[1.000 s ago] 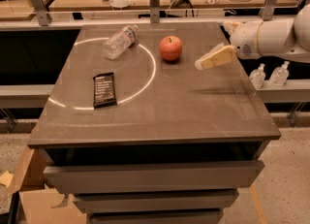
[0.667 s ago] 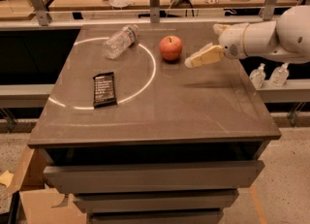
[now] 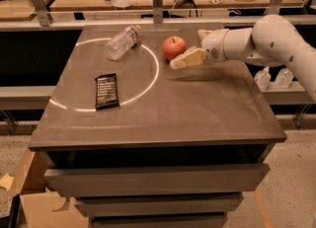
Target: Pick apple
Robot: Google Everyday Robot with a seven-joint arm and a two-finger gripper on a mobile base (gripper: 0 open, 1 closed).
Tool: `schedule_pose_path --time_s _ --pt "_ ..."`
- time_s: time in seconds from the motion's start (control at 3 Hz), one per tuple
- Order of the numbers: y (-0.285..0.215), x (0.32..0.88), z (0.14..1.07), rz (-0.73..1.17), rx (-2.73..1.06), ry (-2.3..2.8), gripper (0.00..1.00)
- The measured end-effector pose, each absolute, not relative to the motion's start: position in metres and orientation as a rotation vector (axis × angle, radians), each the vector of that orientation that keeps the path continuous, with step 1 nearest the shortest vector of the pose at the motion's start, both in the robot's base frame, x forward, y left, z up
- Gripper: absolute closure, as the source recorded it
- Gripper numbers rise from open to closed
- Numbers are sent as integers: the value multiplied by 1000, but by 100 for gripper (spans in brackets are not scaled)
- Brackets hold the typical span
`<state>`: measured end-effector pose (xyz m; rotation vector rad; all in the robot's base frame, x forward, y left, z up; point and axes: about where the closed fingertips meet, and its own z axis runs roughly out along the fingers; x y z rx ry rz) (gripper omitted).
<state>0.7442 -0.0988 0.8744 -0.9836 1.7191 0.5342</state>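
The red-orange apple (image 3: 174,48) stands upright on the dark table top (image 3: 197,108), at the back centre, just outside the right edge of a white circle line. My gripper (image 3: 189,50) comes in from the right on a white arm and is open. Its near cream finger (image 3: 186,59) lies low beside the apple's right front side, and the far finger shows behind it. The gripper is right next to the apple and does not hold it.
A clear plastic bottle (image 3: 122,42) lies on its side at the back left. A black snack packet (image 3: 106,90) lies flat left of centre. Drawers sit under the table. A cluttered bench runs behind, and small bottles (image 3: 273,78) stand on a shelf at the right.
My gripper has moved left and a little toward the table, from well right of the apple to right beside it. The apple, bottle and packet have not moved.
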Motion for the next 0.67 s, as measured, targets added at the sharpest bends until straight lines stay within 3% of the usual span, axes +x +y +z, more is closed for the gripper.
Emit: schedule_pose_path --time_s 0.67 --pt "-61 762 858 602 -1009 1673 57"
